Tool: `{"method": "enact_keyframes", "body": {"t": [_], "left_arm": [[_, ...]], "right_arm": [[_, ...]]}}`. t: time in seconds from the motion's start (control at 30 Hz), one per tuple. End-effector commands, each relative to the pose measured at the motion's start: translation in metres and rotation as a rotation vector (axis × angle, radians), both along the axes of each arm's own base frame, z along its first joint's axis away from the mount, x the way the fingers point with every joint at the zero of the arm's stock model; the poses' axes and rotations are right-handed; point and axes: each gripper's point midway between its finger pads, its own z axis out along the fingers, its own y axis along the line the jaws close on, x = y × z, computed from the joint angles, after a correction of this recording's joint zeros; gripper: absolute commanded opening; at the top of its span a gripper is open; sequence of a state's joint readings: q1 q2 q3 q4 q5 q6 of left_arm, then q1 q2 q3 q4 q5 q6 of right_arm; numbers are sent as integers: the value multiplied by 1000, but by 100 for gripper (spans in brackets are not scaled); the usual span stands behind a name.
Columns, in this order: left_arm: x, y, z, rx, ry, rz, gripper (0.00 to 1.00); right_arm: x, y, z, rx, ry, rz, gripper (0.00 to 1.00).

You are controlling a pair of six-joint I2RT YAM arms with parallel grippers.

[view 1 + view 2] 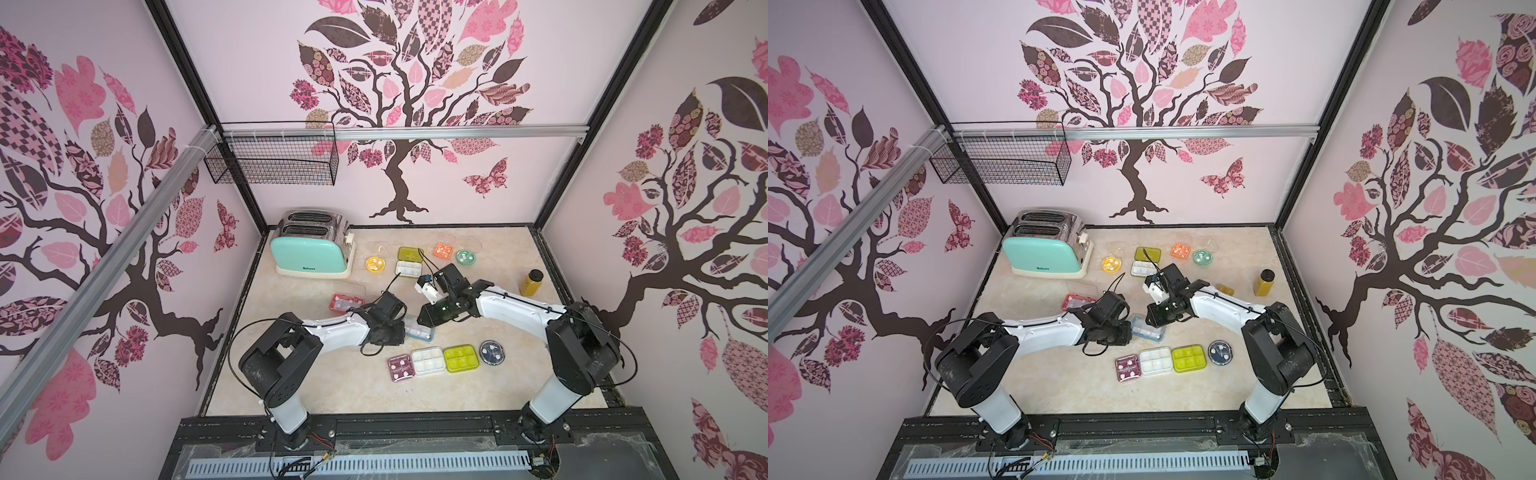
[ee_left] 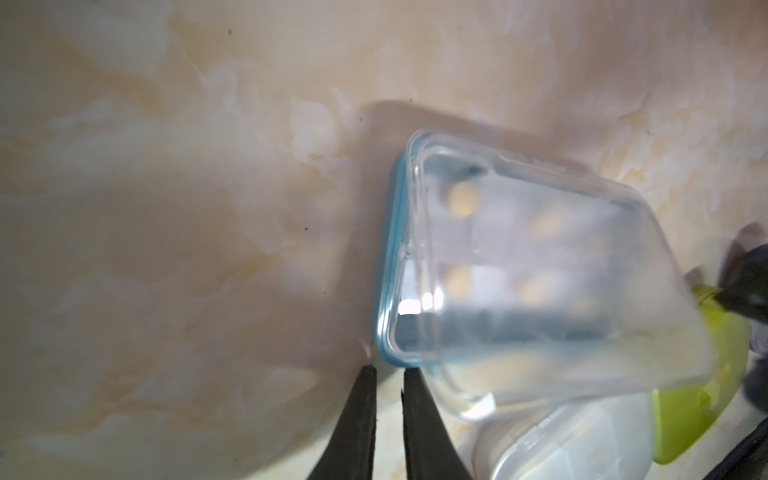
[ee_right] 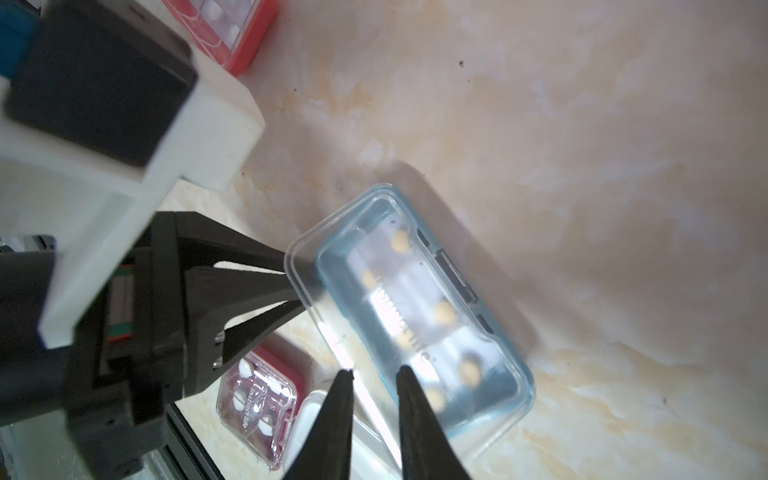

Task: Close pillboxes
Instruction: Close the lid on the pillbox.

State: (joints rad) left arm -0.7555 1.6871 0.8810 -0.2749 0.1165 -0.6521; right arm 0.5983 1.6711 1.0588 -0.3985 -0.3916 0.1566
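Pink walls [image 1: 457,187] printed with dark trees box in a pale marbled table [image 1: 519,365], glossy enough, I judge, for a light box to skate on it. A mint toaster [image 1: 311,253] stands far left. Mid-table, between the two arms, lies the blue pillbox [image 1: 420,330], just beyond a near row of four boxes [image 1: 428,360] whose lids look down. The far boxes [image 1: 409,269] and a red one [image 1: 347,302] to the left have lids up. Being thin, stiff plastic, it should be light, slippery and springy at the hinge. Its clear lid [image 2: 561,270] sits askew over the base, not yet seated. The left end effector [image 2: 388,372], nearly clenched and gripping nothing I can see, has its tips at the box's free edge. The right end effector [image 3: 374,372], likewise narrowed and empty, hovers at the lid's end. It is best pressed flat near the free lip, with the base braced. Small tan pills [image 3: 445,312] lie inside.
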Motion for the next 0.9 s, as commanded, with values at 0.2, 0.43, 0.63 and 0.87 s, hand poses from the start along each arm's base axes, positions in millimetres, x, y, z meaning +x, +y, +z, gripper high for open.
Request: {"method": "enact_keyframes", "body": {"t": [0.2,0.43,0.63,0.87], "left_arm": [[-8,24,26,44,-57,19,19],[12,21,53,68,-160,-10,64],[28,4,45,92,-160,-70,68],[34,0,29,123,-141,-83,63]], "right_arm": [[-7,-2,-5,-7,28,-67,36],[-4,-29,-6,-76,14,-246,74],[-7,-32,-24,-92,54,-280,73],[-8,-33,-37,-120,75,-276,76]]}}
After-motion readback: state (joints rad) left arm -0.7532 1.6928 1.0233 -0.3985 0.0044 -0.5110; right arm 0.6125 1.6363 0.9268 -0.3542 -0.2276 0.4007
